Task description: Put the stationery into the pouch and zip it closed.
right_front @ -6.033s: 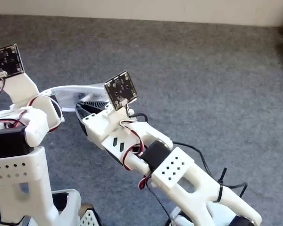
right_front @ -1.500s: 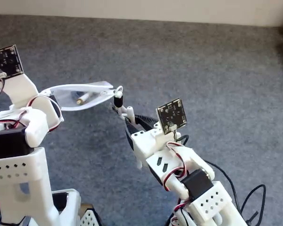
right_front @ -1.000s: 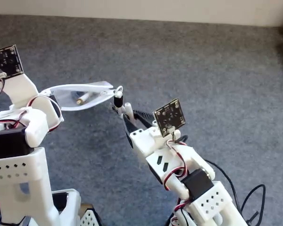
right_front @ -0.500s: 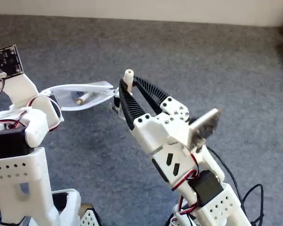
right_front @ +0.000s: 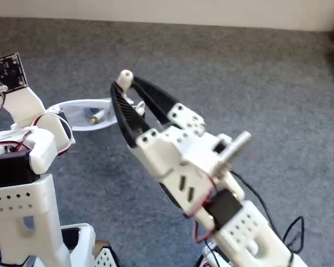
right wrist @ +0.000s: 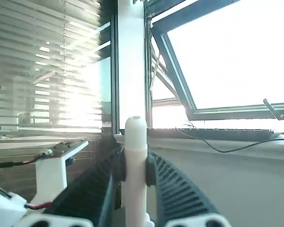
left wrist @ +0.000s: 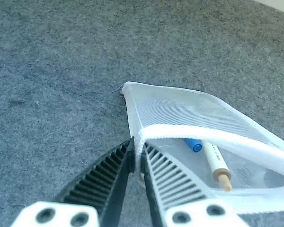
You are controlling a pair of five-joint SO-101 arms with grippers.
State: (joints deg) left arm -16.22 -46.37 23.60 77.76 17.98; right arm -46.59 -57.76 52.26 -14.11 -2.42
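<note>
pouch (left wrist: 194, 111): soft, light mesh, prob. floppy; sits nr tabletop (right_front: 239, 72) left edge w/ left gripper (left wrist: 136, 147) pinching rim corner. right gripper (right wrist: 135, 160) clamps white pen (right wrist: 135, 132): stiff, slick; hold mid-barrel.

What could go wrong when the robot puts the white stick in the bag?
The white stick is held high in the right gripper, so it might slip and drop. The pouch mouth looks narrow, with the left gripper pinching just one edge, so the stick could miss.
</note>
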